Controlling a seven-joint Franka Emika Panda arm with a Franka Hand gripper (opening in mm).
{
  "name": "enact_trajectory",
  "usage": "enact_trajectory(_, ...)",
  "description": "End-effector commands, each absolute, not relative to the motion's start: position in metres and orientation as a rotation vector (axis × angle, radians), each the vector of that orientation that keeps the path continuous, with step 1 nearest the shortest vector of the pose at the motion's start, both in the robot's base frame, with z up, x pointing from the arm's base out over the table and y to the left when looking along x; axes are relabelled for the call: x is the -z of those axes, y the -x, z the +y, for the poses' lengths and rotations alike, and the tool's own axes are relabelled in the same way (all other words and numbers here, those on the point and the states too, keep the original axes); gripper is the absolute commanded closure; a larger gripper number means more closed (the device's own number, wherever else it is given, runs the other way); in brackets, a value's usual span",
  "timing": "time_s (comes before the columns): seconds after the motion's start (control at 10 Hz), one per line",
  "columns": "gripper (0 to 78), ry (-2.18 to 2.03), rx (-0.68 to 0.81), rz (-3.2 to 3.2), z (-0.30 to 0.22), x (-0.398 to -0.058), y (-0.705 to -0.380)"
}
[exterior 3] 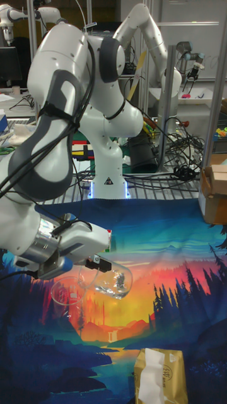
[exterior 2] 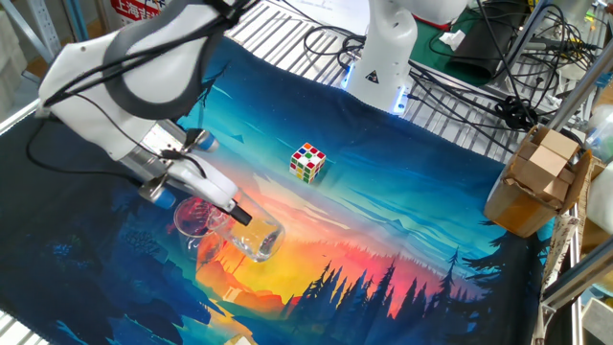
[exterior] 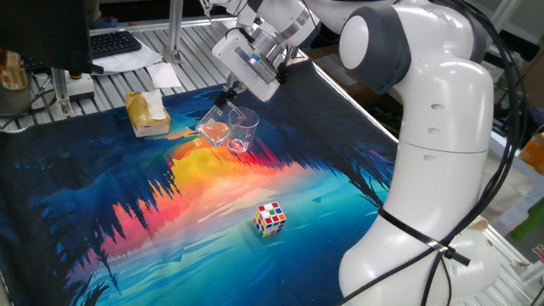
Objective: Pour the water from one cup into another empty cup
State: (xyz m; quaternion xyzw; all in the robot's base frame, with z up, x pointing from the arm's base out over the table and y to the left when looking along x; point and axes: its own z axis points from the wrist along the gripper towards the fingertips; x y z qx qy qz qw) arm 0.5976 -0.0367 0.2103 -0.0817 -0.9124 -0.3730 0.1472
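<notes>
My gripper (exterior: 226,104) (exterior 2: 237,215) (exterior 3: 99,261) is shut on a clear glass cup (exterior: 214,129) (exterior 2: 256,241) (exterior 3: 114,281), holding it tilted far over on its side, low over the mat. A second clear cup (exterior: 244,130) (exterior 2: 193,218) (exterior 3: 65,291) stands upright on the mat right beside the held one, their walls close or touching. The tilted cup's mouth points toward the upright cup. The water is too clear to make out in either cup; only glints show in the held glass.
A Rubik's cube (exterior: 270,218) (exterior 2: 307,161) sits on the painted mat (exterior: 127,212). A tissue box (exterior: 147,113) (exterior 3: 160,375) lies near one mat edge. A cardboard box (exterior 2: 538,182) stands past the other edge, and the robot base (exterior 2: 383,57) at the back.
</notes>
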Motion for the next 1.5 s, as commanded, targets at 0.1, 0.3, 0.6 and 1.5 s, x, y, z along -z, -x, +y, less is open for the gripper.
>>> enact_trajectory(0.1, 76.3, 0.227, 1.106, -2.596, -0.0391, -0.2131, -0.5987)
enact_trajectory(0.3, 76.3, 0.223, 1.128, -2.577, -0.0412, -0.2131, -0.5986)
enact_trajectory(0.6, 76.3, 0.226, 1.166, -2.544, -0.0425, -0.2129, -0.5986)
enact_trajectory(1.5, 76.3, 0.241, 1.284, -2.428, -0.0430, -0.2151, -0.5993)
